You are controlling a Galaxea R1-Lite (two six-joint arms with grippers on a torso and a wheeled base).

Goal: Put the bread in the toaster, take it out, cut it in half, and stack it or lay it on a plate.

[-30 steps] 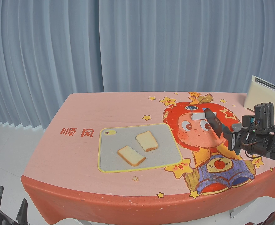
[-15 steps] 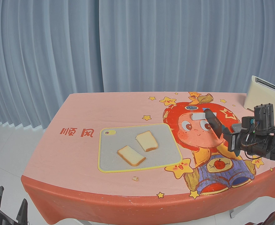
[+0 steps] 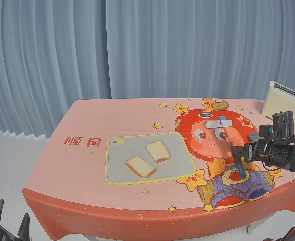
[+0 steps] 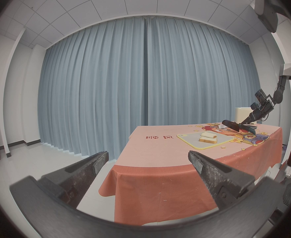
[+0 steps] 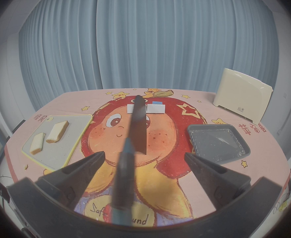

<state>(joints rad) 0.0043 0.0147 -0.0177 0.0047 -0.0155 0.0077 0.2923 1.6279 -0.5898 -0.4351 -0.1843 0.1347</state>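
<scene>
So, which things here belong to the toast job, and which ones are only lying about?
For the job:
near bread half
far bread half
cutting board
knife
toaster
grey tray, likely serving as the plate

Lying about:
white block
crumb on the tablecloth
curtain

Your knife is a blur in the head view, and its handle smears in the right wrist view too. You can't tell whether it touches the bench. The toaster has its lower part hidden behind your right arm. The left hand is cut off by the bottom edge. The speck by the cutting board is too small to identify.
</scene>
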